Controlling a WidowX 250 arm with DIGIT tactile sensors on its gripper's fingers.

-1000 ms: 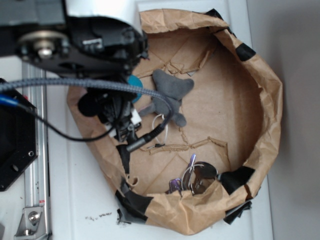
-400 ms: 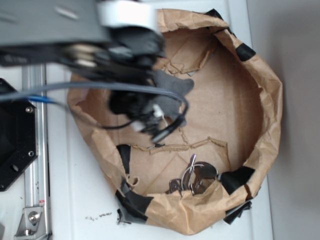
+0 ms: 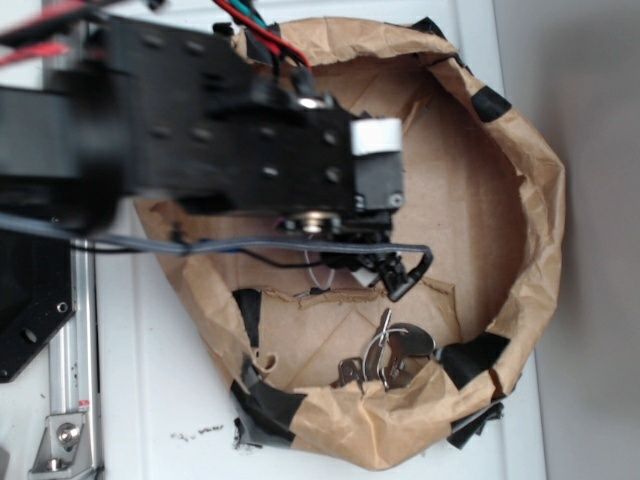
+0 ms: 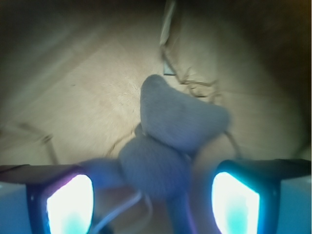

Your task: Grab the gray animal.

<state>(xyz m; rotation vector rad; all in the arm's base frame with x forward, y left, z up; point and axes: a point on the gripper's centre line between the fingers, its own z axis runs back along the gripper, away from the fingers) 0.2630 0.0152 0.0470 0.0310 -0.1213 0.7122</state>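
Observation:
In the wrist view the gray animal (image 4: 170, 131) lies on the brown paper floor, its big ears pointing away from the camera and a thin white string (image 4: 122, 212) trailing near its body. My gripper (image 4: 152, 207) is open and hangs over it. The left finger (image 4: 68, 204) and the right finger (image 4: 236, 204) stand on either side of the toy's body. Whether they touch it cannot be told. From the exterior view the black arm (image 3: 250, 150) hides both the toy and the fingers; only a bit of white string (image 3: 320, 272) shows below it.
A torn brown paper bag with a raised rim (image 3: 540, 200) and black tape patches (image 3: 470, 357) rings the work area. Metal keys (image 3: 385, 350) lie at its near inner edge. A metal rail (image 3: 70, 400) runs along the left.
The arm has swung right across the bag and now sits directly over the gray animal, which was visible a second ago and is now covered in the exterior view.

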